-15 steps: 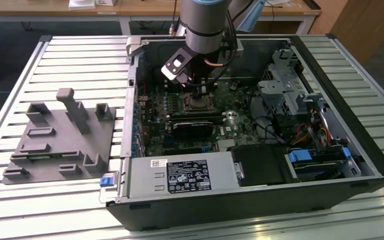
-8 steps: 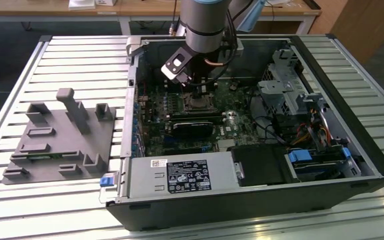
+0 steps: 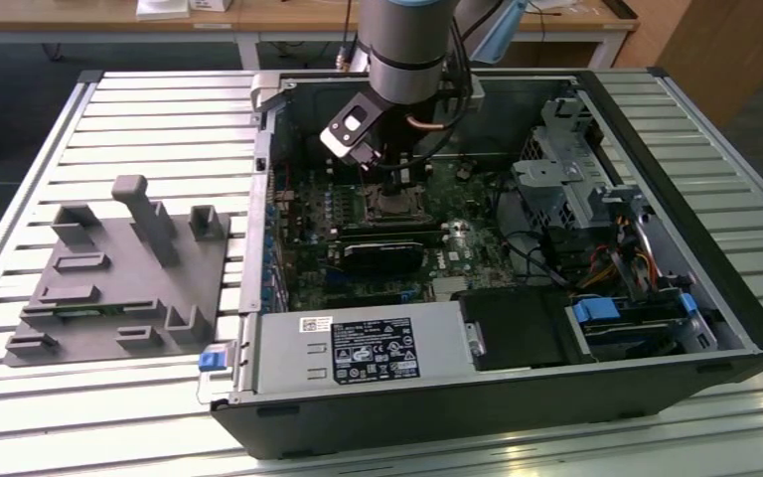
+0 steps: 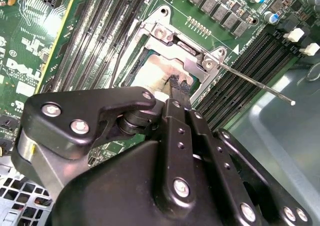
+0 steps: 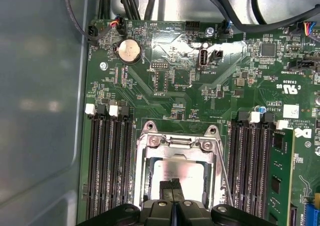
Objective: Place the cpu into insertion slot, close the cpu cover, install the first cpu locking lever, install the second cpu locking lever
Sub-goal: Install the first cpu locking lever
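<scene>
arm [image 3: 408, 50] comes straight down from the top of the exterior view into the open case [image 3: 699, 199], wrist vertical, gripper [image 3: 392, 189] pointing down at the slot [image 5: 148, 131] on the green board [image 5: 165, 86]. fingers [image 5: 167, 187] are pinched together with no gap, nothing held, and the tips sit on or just above the cpu [image 5: 185, 172]. cpu lies flat in the slot, its pale face showing through the cut-out of the cover [image 5: 175, 142]. cover is down over it. one thin lever [image 4: 250, 82] sticks out from the cover corner, free end out over the memory slots [image 5: 107, 161], not latched
</scene>
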